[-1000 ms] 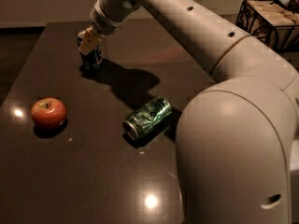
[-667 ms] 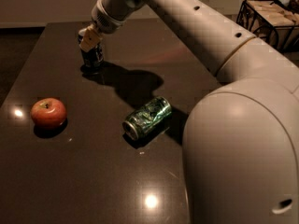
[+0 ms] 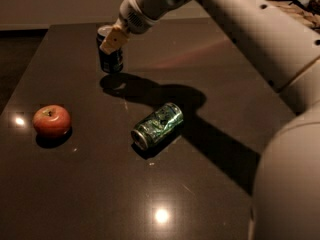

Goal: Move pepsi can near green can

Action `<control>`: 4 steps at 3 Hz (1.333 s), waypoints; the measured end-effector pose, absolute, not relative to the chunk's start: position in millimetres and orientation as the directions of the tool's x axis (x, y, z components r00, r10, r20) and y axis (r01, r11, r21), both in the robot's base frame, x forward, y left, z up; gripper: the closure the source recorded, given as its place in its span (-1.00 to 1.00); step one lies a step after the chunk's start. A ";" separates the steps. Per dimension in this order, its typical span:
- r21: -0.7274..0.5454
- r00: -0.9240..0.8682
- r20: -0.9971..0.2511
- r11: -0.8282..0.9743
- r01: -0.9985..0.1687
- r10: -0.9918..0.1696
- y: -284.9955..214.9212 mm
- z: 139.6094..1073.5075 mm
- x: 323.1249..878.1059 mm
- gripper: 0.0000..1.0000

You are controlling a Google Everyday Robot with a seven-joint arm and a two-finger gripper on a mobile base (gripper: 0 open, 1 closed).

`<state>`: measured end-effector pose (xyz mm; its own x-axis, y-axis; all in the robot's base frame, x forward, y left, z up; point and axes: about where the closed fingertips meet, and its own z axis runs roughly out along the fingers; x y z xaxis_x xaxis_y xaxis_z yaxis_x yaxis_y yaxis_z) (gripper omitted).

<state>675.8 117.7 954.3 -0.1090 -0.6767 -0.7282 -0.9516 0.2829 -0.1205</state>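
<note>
The pepsi can (image 3: pixel 111 59) is dark blue with a silver top and stands upright at the far left of the dark table (image 3: pixel 210 74). My gripper (image 3: pixel 111 38) is closed around its upper part; one tan finger (image 3: pixel 113 39) shows in front of the can and the other is hidden behind it. The can's base seems to be just above or at the table surface. The green can (image 3: pixel 157 125) lies on its side near the table's middle, in front of and to the right of the pepsi can, well apart from it.
A red apple (image 3: pixel 51 120) sits at the left of the table. My arm (image 3: pixel 240 19) reaches in from the upper right, and its body (image 3: pixel 290 184) fills the right side. A black wire basket stands beyond the table's far right corner.
The gripper and the pepsi can have shifted a little to the right and toward the green can. The green can and the apple have not moved.
</note>
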 end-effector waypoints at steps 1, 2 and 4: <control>-0.133 -0.092 -0.724 0.269 -0.954 -0.684 79.9 958.1 650.6 1.00; -0.152 -0.065 -0.709 0.242 -0.958 -0.702 48.9 958.5 624.0 1.00; -0.199 -0.003 -0.663 0.179 -0.964 -0.749 10.9 950.0 576.3 1.00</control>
